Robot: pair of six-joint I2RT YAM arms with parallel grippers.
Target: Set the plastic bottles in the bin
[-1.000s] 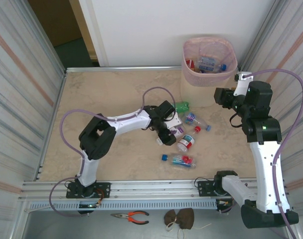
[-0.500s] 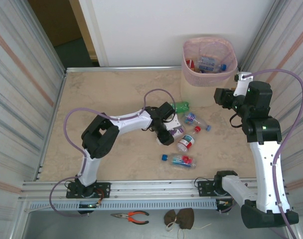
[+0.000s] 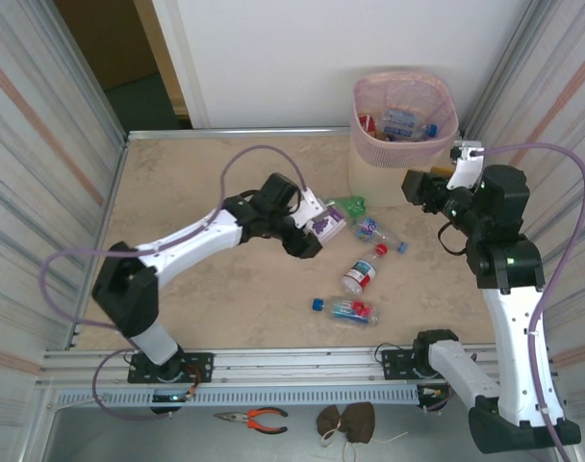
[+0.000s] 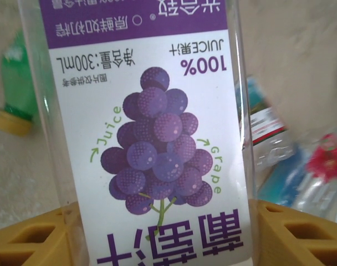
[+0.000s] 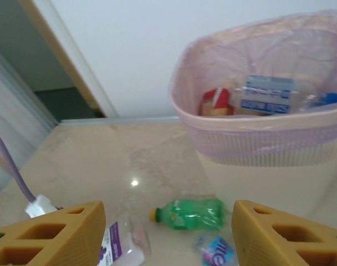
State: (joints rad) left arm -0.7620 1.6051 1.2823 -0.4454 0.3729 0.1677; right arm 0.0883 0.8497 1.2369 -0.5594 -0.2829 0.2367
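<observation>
My left gripper (image 3: 315, 232) is shut on a clear grape-juice bottle (image 3: 327, 224) with a white and purple label, held above the table; in the left wrist view the bottle (image 4: 157, 138) sits between the yellow fingers (image 4: 30, 244). On the table lie a green bottle (image 3: 350, 205), a blue-labelled one (image 3: 379, 234), a red-labelled one (image 3: 360, 275) and one with a blue cap (image 3: 344, 309). The cream-pink bin (image 3: 398, 154) at the back right holds bottles (image 5: 268, 94). My right gripper (image 3: 415, 187) hovers open beside the bin, to the right of the green bottle (image 5: 188, 214).
Corrugated metal walls close in the table on both sides. A white wall and an open doorway stand behind. Orange-handled pliers (image 3: 254, 417) and a brown object (image 3: 348, 421) lie below the table's front rail. The left half of the table (image 3: 196, 183) is bare.
My left arm has lifted the grape-juice bottle off the pile and swung it up and left. The right gripper has shifted slightly to the left.
</observation>
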